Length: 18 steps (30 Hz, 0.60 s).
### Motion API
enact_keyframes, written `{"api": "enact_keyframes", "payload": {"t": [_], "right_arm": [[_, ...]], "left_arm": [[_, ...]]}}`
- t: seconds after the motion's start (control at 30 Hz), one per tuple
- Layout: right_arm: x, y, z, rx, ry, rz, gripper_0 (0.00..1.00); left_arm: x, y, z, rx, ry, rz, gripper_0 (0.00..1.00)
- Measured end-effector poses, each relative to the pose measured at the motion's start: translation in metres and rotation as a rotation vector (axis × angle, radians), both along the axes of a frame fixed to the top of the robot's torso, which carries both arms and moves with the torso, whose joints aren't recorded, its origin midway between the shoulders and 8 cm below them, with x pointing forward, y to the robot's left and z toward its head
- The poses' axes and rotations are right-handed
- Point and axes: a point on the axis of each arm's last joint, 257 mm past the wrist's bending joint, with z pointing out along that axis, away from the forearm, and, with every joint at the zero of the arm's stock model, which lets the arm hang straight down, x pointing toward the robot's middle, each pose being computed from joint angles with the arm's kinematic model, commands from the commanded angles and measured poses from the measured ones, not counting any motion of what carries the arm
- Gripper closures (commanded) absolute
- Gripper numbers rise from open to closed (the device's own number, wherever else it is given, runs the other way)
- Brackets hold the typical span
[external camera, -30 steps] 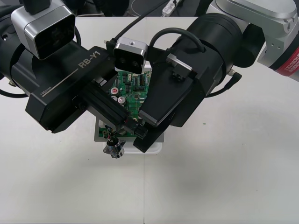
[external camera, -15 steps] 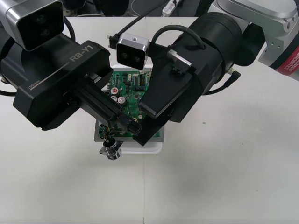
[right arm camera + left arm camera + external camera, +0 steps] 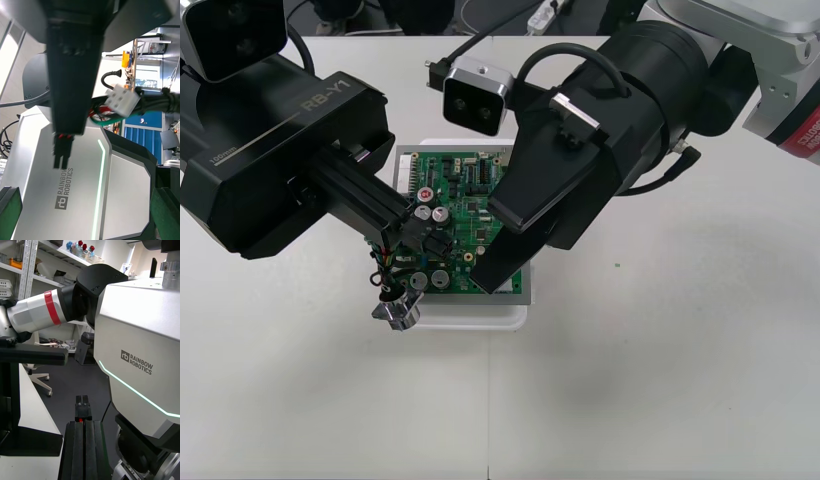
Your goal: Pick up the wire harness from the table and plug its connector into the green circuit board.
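1. The wire harness (image 3: pixel 385 278) is up off the table. Its small black plug (image 3: pixel 83 409) sits at the tip of the left arm's jaws, which are closed tight on it, with a bit of red wire showing just behind the plug.
2. From that grip the thin wires drop past the near-left edge of the board. The round metal socket (image 3: pixel 398 312) dangles at their end, just beside the near-left corner of the white base (image 3: pixel 480 318). I cannot tell whether it touches the base or the table.
3. The left arm (image 3: pixel 280 170) reaches in from the left, so its jaws and the plug are over the near-left part of the green circuit board (image 3: pixel 465 185). Both wrist views show open air around the plug, so I judge it is not seated in the board.
4. The right arm (image 3: pixel 630 120) leans in from the right, with its jaws over the near-right part of the board and apart from the plug. Its fingers (image 3: pixel 8 210) stand far apart, so the jaws appear spread wide and holding nothing.
5. As I judge it, the pick-up is done and the harness has been brought to the board.
6. What is left is to line the plug up with its header on the board, press it home and let go.
7. The table (image 3: pixel 660 380) around the base carries nothing else of the task.
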Motion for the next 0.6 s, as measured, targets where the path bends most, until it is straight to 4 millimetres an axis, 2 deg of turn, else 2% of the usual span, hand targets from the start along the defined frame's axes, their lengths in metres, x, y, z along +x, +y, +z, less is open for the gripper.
{"api": "enact_keyframes", "payload": {"t": [0.33, 0.6], "right_arm": [[0.015, -0.021, -0.002, -0.024, -0.017, -0.071, 0.0], [0.028, -0.042, -0.007, -0.023, -0.027, -0.138, 0.0]], "left_arm": [[0.006, 0.019, -0.001, -0.021, 0.012, 0.028, 1.0], [0.028, 0.035, 0.002, -0.057, 0.042, 0.117, 1.0]]}}
